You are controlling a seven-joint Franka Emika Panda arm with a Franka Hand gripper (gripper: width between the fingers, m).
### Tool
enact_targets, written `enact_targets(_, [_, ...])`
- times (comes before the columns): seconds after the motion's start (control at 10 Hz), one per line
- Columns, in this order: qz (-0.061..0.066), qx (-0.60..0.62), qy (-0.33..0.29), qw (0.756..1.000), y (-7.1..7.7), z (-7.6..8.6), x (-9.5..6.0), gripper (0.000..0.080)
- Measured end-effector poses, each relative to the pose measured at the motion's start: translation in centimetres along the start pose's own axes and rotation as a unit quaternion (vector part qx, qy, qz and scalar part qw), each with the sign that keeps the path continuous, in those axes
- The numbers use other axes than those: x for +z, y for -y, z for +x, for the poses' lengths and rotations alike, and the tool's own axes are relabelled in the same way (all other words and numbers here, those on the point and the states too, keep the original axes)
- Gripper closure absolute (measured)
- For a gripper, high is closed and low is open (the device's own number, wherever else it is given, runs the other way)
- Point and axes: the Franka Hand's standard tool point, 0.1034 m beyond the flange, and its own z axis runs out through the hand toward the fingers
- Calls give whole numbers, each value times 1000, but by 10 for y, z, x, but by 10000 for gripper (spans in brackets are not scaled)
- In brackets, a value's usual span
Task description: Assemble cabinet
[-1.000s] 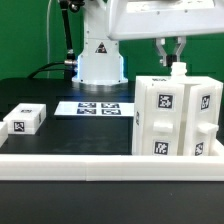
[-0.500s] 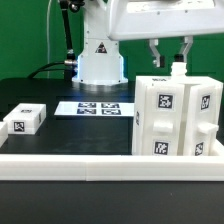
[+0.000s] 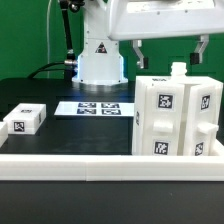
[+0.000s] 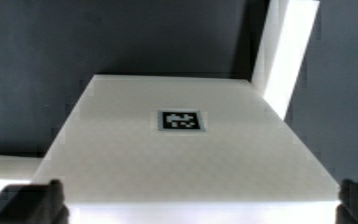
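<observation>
In the frame's upper right, my gripper [image 3: 170, 50] hangs empty, jaws spread wide, above the large white plastic tagged cabinet box [image 3: 172, 118].

The robot's two-finger gripper [image 3: 170, 55] has been opened. Its dark fingers [image 3: 137, 54], set close together a second ago at the small white peg [image 3: 178, 70] on top of the large white plastic cabinet body [image 3: 178, 120], have been spread wide. They are now held well apart from the peg on either side.
</observation>
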Motion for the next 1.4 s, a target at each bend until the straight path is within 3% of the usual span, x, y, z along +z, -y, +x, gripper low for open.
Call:
enact_targets(0.2, [0,5,2,1000,-3,-4,1,3])
enact_targets(0.4, [-2,40,18,999,-9,-26,8,2])
enact_targets(0.6, [-2,53,26,998,-24,-45,16,2])
enact_targets(1.0, [-3,45,21,999,-31,-47,17,2])
enact_targets(1.2, [-8,53,21,998,-52,-49,16,2])
enact_targets(1.4, [-16,57,22,998,-89,-65,19,2])
